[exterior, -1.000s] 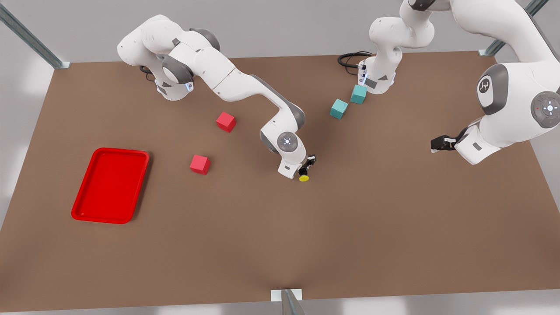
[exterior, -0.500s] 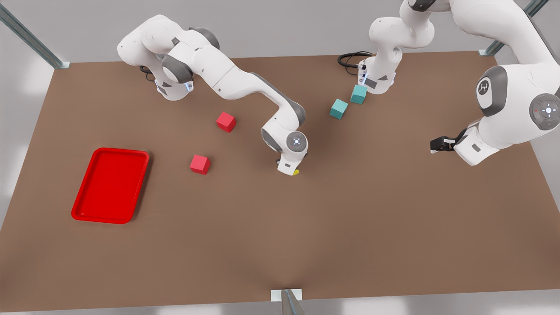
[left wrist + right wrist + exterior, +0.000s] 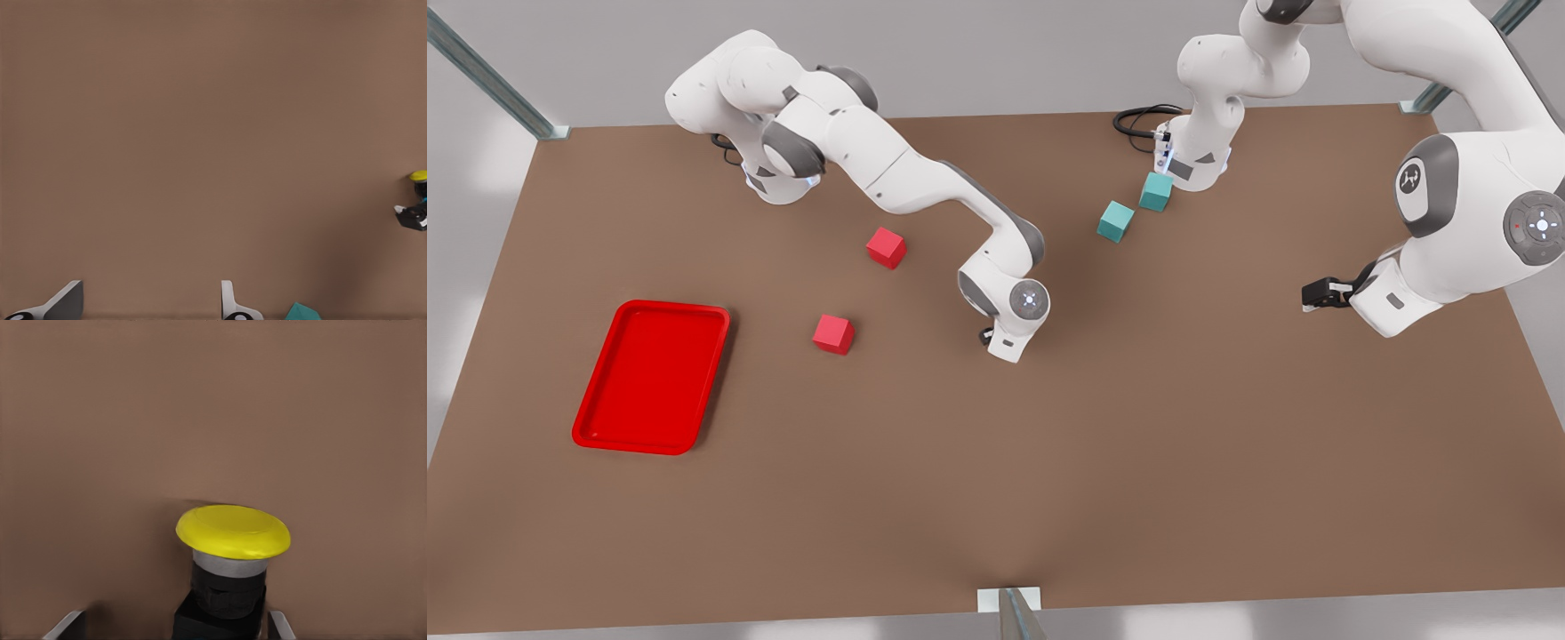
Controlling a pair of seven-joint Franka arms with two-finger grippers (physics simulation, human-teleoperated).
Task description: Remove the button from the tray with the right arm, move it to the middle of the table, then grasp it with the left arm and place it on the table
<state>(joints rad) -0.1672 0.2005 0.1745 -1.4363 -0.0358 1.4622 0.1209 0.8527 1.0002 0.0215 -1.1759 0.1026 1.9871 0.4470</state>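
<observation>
The right gripper (image 3: 175,623) has its fingers open around the button's black body, yellow cap clear of the fingers (image 3: 67,625), low over the middle of the table (image 3: 1049,462). On the front view's right, the left gripper (image 3: 1319,294) hangs with fingers spread wide, waiting. Two teal cubes (image 3: 1116,221) sit toward the far edge, two red cubes (image 3: 833,334) left of centre, and the tray (image 3: 652,377) lies well apart at the front view's left

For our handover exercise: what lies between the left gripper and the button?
Nothing but bare table separates left gripper from button, in front and left wrist views.
</observation>
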